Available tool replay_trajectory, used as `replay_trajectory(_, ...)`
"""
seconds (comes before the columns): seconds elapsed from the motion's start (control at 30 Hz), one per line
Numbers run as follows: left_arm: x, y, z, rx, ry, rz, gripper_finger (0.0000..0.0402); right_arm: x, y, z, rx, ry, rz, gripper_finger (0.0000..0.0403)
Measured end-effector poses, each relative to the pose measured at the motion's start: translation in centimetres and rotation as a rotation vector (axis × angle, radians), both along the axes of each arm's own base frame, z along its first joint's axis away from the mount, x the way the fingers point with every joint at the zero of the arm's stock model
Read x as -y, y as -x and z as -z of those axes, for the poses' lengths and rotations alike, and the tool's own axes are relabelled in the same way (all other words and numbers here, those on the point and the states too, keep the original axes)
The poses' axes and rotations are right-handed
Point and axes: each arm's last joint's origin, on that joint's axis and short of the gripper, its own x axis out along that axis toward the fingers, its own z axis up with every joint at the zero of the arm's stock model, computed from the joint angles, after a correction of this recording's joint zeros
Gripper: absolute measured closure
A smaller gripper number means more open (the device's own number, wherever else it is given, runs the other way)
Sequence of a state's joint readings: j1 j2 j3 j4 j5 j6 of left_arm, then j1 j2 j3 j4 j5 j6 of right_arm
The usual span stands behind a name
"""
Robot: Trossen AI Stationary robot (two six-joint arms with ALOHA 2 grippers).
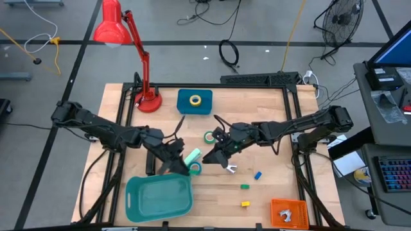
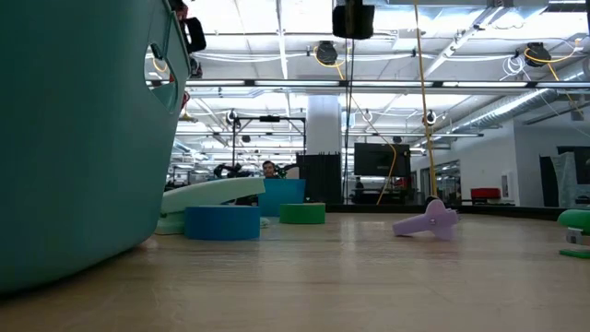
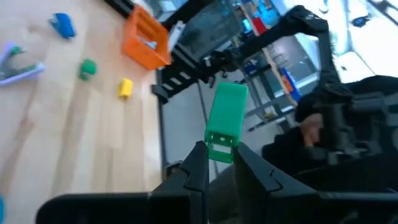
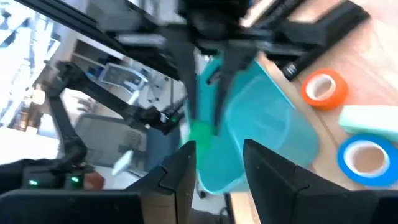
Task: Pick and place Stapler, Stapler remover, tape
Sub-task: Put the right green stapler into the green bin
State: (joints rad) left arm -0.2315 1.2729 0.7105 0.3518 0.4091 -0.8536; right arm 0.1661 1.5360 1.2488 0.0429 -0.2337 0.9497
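Note:
My left gripper [image 3: 221, 163] is over the far rim of the teal bin [image 1: 159, 196], shut on a small bright-green oblong piece [image 3: 225, 118]. My right gripper [image 4: 219, 155] is open and holds nothing, just right of it, near the green tape [image 1: 210, 136]. The black stapler [image 1: 149, 160] lies flat beside the bin. The blue tape [image 2: 222, 222] lies flat, and a mint-green stapler lies beside it. The orange tape [image 4: 323, 87] lies nearby, and the yellow tape [image 1: 195, 100] sits on a blue box. The purple stapler remover [image 1: 230, 168] lies on the table. My left gripper pinches the green piece by its lower, clip-like end [image 3: 219, 151] between its two fingers. The rest of the piece stands out beyond the fingertips. The piece is lifted clear of the table, above the teal bin [image 4: 267, 124].
A red desk lamp [image 1: 146, 96] stands at the far left of the table. An orange container [image 1: 289, 213] sits at the near right corner. Small blue [image 1: 258, 174], green [image 1: 244, 186] and yellow [image 1: 245, 204] staplers lie on the wood right of the bin.

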Motion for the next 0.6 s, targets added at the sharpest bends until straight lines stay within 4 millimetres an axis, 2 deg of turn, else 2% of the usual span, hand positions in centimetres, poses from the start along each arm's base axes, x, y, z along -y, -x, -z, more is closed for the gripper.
replay_trajectory(0.2, -0.6, -0.3, 0.3, -0.007, -0.026, -0.066, 0.0356, 0.0, -0.2, -0.6, 0.057, -0.016, 0.003, 0.0273)
replay_trajectory(0.6, -2.5, -0.8, -0.8, 0.101, -0.005, -0.129, 0.0356, -0.7, 0.0, -0.5, 0.05, -0.014, 0.011, 0.0273)
